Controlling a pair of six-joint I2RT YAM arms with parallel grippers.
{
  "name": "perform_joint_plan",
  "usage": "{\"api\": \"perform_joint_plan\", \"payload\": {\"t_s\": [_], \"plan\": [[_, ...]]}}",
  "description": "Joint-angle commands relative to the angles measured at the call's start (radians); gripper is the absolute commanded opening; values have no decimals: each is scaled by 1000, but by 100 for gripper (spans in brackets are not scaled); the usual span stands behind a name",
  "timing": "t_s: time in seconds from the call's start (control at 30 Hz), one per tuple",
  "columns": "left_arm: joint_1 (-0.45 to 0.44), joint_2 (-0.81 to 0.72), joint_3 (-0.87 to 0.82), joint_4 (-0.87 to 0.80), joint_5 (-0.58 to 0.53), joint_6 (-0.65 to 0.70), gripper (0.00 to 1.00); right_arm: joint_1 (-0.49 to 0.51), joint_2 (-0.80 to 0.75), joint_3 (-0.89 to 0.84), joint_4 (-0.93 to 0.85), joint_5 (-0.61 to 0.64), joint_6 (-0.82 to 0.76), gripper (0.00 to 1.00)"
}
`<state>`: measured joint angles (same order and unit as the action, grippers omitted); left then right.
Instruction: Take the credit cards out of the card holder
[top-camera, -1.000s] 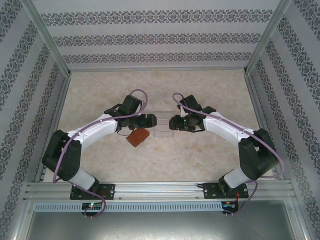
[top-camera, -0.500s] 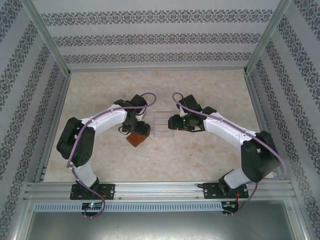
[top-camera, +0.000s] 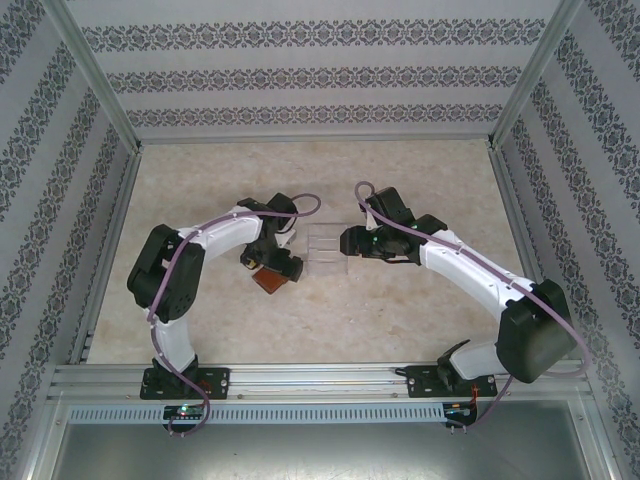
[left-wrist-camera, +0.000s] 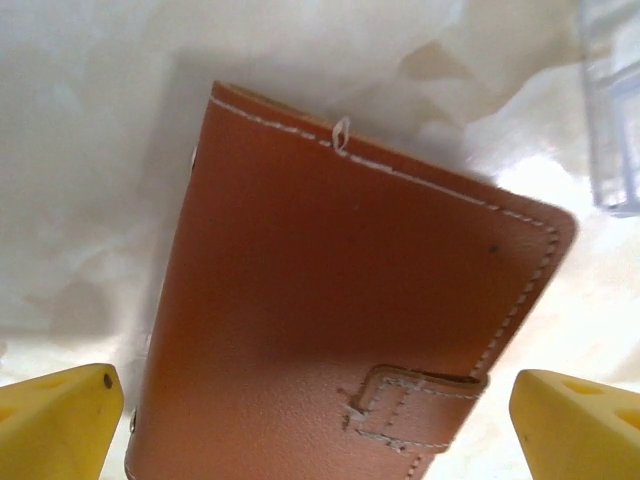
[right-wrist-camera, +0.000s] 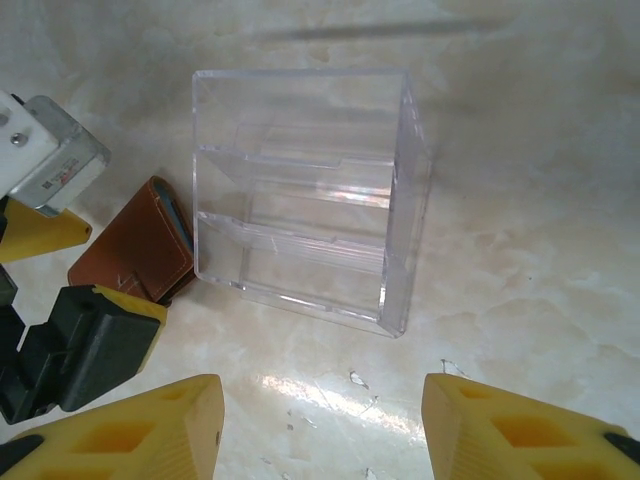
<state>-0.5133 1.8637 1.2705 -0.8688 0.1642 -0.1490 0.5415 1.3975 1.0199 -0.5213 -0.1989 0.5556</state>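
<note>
The card holder, a reddish-brown leather wallet, lies closed on the table with its strap tab buckled. The credit cards are hidden. My left gripper hangs right over the card holder, open wide, with one yellow fingertip on each side and both apart from the leather. My right gripper is open over bare table, its fingertips a short way from the clear tray. In the right wrist view the card holder lies left of the tray.
The clear plastic tray stands between the two grippers, close to the right of the wallet. Aluminium frame rails and patterned walls enclose the marbled table. Open table lies in front and behind.
My left gripper has swung from pointing at the tray to pointing down over the wallet, and its jaws have opened wider. My right gripper has shifted slightly.
</note>
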Motion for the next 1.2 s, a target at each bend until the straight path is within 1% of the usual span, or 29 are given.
{"api": "perform_joint_plan", "payload": {"t_s": [0.0,0.2,0.43,0.57,0.63,0.77,0.9,0.97,1.1,1.17], "plan": [[-17,33,17,-60,-44,69,100,14,-25,-8,-29,23,15,56],[-20,45,-19,-17,-33,69,100,14,-31,-9,-31,22,15,56],[-17,0,-70,39,-1,34,84,15,-49,-5,-37,20,18,56],[0,-64,-119,93,69,12,75,15,-70,-1,-37,11,30,56],[11,-95,-139,113,109,3,72,15,-79,0,-33,2,39,56],[25,-166,-172,143,187,-15,69,15,-93,1,-13,-36,68,56],[28,-256,-204,196,321,-35,66,17,-110,-5,33,-115,116,57],[28,-301,-221,226,373,-41,65,18,-115,-10,63,-159,157,59],[29,-371,-228,237,423,-32,63,33,-110,-29,143,-226,291,69],[29,-402,-238,256,457,-25,62,46,-93,-42,198,-267,368,70]]}}
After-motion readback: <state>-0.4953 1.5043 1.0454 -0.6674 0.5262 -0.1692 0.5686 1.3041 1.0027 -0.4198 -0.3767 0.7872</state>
